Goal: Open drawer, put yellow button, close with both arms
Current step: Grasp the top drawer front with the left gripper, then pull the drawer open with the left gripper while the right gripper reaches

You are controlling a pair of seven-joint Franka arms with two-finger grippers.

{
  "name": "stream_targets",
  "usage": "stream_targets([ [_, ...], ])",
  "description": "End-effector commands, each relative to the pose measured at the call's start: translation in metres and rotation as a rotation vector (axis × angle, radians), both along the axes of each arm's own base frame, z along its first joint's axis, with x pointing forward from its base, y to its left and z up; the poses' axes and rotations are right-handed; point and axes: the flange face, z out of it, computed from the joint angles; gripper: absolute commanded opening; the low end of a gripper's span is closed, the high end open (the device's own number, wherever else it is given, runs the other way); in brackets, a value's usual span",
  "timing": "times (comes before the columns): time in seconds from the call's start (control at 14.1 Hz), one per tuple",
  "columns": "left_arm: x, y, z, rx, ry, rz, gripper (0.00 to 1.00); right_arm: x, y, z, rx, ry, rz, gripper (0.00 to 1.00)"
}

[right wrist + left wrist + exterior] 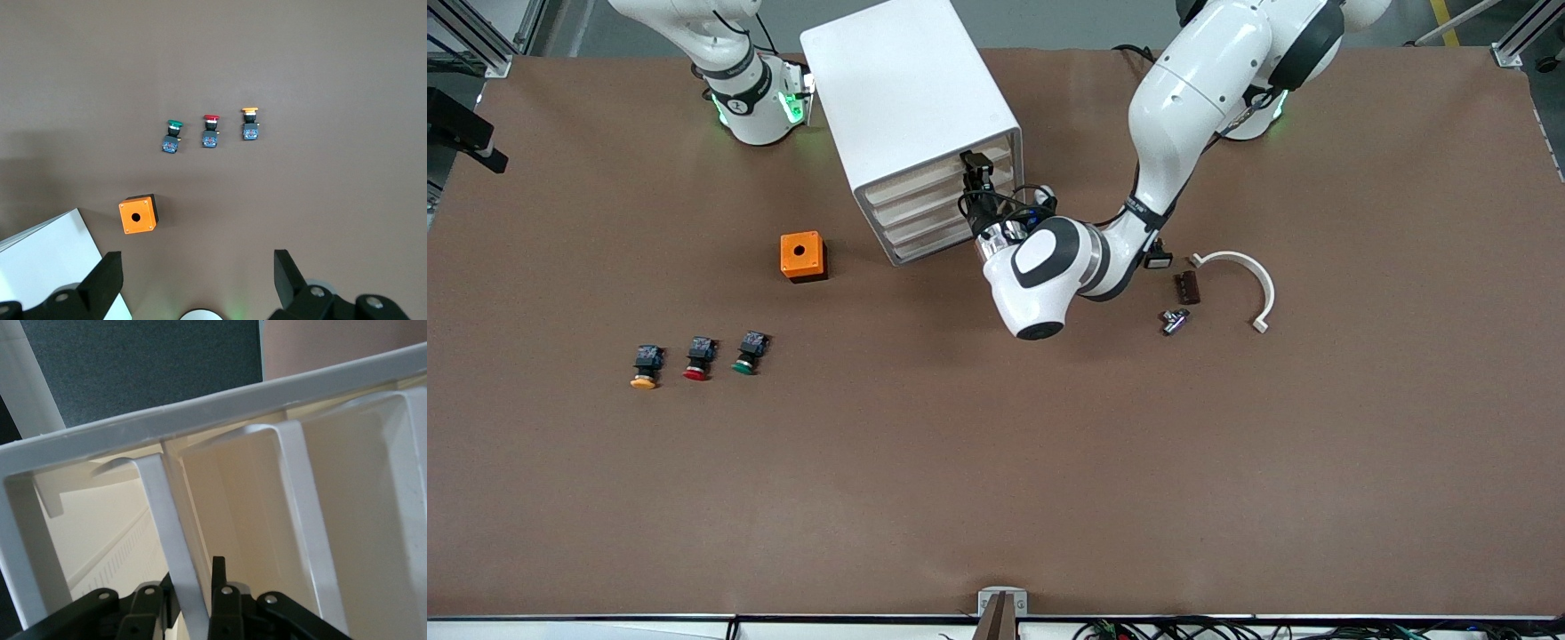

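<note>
The white cabinet (pixel 907 98) stands at the back of the table. My left gripper (pixel 975 173) is at the front of its top drawer (pixel 934 173), at the end toward the left arm. In the left wrist view my left gripper (pixel 193 568) has one finger on each side of the drawer's white front wall (pixel 167 520) and is shut on it. The yellow button (pixel 645 367) lies on the table toward the right arm's end, also in the right wrist view (pixel 250 124). My right gripper (pixel 198 263) is open and empty, high over the table near the cabinet.
A red button (pixel 698 358) and a green button (pixel 749 353) lie beside the yellow one. An orange box (pixel 802 255) sits beside the cabinet. A white curved piece (pixel 1249 271), a brown part (pixel 1187 287) and a small metal part (pixel 1174 320) lie toward the left arm's end.
</note>
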Motion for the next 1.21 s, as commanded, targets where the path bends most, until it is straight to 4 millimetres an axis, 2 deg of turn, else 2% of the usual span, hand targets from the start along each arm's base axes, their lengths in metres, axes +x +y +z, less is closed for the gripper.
stream_targets([
  [0.0, -0.001, -0.004, -0.002, 0.008, 0.014, 0.003, 0.15, -0.003, -0.001, 0.004, -0.003, -0.004, -0.005, 1.0],
  [0.14, 0.002, -0.001, -0.001, 0.007, 0.015, 0.01, 0.15, 0.005, -0.007, -0.008, -0.008, 0.023, -0.021, 1.0],
  [0.28, 0.007, 0.002, -0.001, 0.004, 0.018, 0.023, 0.15, 0.019, -0.02, -0.032, -0.009, 0.067, -0.044, 1.0],
  [0.43, 0.017, 0.009, -0.001, 0.005, 0.019, 0.044, 0.15, 0.046, -0.029, -0.075, -0.007, 0.14, -0.056, 1.0],
  [0.5, 0.021, 0.013, -0.001, 0.004, 0.019, 0.053, 0.15, 0.062, -0.038, -0.104, 0.001, 0.188, -0.069, 1.0],
  [0.64, 0.03, 0.019, 0.002, -0.004, 0.023, 0.076, 0.15, 0.071, -0.056, -0.12, -0.006, 0.213, -0.094, 1.0],
  [0.71, 0.035, 0.023, 0.002, -0.005, 0.022, 0.087, 0.15, 0.079, -0.065, -0.143, -0.018, 0.256, -0.106, 1.0],
  [0.85, 0.047, 0.032, 0.006, -0.017, 0.028, 0.117, 0.15, 0.077, -0.092, -0.158, -0.016, 0.245, -0.15, 1.0],
  [0.92, 0.054, 0.037, 0.007, -0.019, 0.024, 0.133, 0.15, 0.076, -0.102, -0.174, -0.011, 0.242, -0.165, 1.0],
  [1.14, 0.071, 0.052, 0.012, -0.025, 0.013, 0.169, 0.15, 0.067, -0.112, -0.218, 0.012, 0.194, -0.162, 1.0],
])
